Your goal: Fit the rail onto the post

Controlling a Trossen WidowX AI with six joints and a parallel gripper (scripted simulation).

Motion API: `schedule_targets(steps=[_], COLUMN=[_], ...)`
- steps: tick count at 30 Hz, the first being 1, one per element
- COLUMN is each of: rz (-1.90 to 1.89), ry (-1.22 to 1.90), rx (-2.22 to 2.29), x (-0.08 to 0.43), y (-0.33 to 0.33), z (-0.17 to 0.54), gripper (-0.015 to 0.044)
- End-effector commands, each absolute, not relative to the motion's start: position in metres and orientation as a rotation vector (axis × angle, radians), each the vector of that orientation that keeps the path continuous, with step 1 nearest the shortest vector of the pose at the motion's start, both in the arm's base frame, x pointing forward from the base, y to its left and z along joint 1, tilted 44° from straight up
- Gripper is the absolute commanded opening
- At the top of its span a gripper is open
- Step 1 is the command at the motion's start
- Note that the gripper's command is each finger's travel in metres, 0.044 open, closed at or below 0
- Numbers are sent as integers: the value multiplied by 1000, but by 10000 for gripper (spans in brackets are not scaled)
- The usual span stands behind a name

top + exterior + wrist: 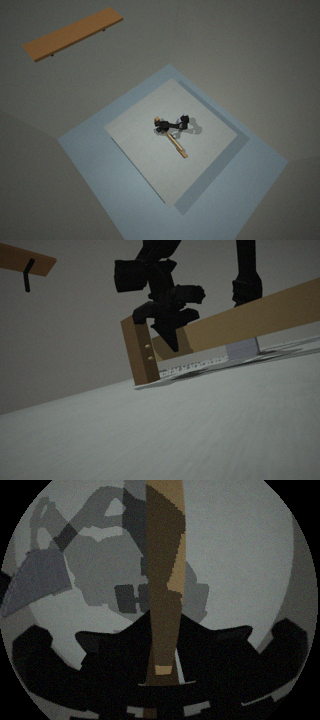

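End effector (169, 339) clamped on the rail (248, 317) near its post-side end, gripping from above. Rail long axis runs lower right to upper left in the top view, from the footboard block (184, 154) toward the post (156, 119). In the exterior view the rail slopes down toward the post (139, 351), its near end lifted off the table (180, 420), facing the pegs. Both pegs (147, 346) exposed on the post face, one above the other; rail end just beside them, not seated, gap visible.

Hidden or unclear: holes in the rail end can't be made out, as the end face is partly behind the fingers. Far end and bracket cut off in the exterior view; only a pale block (241, 349) shows under the rail. Top view is too small to judge bracket seating. Wrist view shows the rail (163, 574) running straight ahead between the jaws; post is not in it.
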State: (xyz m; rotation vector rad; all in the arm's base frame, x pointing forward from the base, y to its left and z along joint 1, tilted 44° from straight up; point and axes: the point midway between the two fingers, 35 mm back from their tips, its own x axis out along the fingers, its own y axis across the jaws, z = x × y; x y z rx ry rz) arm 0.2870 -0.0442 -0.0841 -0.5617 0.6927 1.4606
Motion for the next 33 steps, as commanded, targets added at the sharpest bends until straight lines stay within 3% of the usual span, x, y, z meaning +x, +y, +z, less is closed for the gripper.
schedule_targets(steps=[1, 33], rz=[1452, 1451], ry=[692, 692], rx=[-569, -569], x=[288, 287], y=[-49, -55], z=[-85, -91], gripper=[0, 0])
